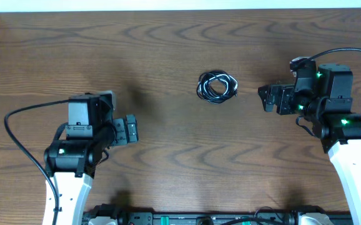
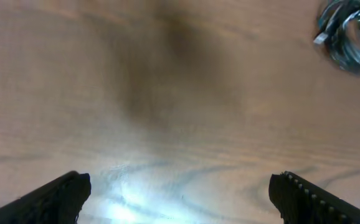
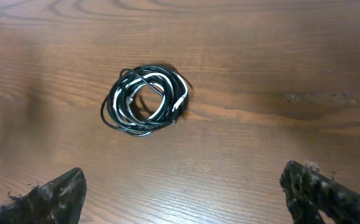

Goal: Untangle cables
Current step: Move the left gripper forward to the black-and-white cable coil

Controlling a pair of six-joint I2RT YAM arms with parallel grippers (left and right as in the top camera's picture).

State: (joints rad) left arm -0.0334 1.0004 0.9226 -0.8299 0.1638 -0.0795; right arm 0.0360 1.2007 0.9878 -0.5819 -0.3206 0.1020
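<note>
– Checking the cables (image 1: 217, 87) first: we see black & white cords wound together in one small coil, flat on the table (image 1: 137, 44).
– Agreed. Right gripper (image 1: 265, 98) is near the coil, on its right, not touching. Left gripper (image 1: 132, 129) is well apart, off to the coil's left.
– Jaws? Via wrist cams we read both spread wide, nothing between them but wood.
– Yep. Coil lies ahead of the right fingers (image 3: 55, 193), approx centred; in the left cam it's blurred, far corner

Open table (image 1: 168, 50) all round the coiled cables (image 1: 217, 87), the only obstacle on it.
</note>
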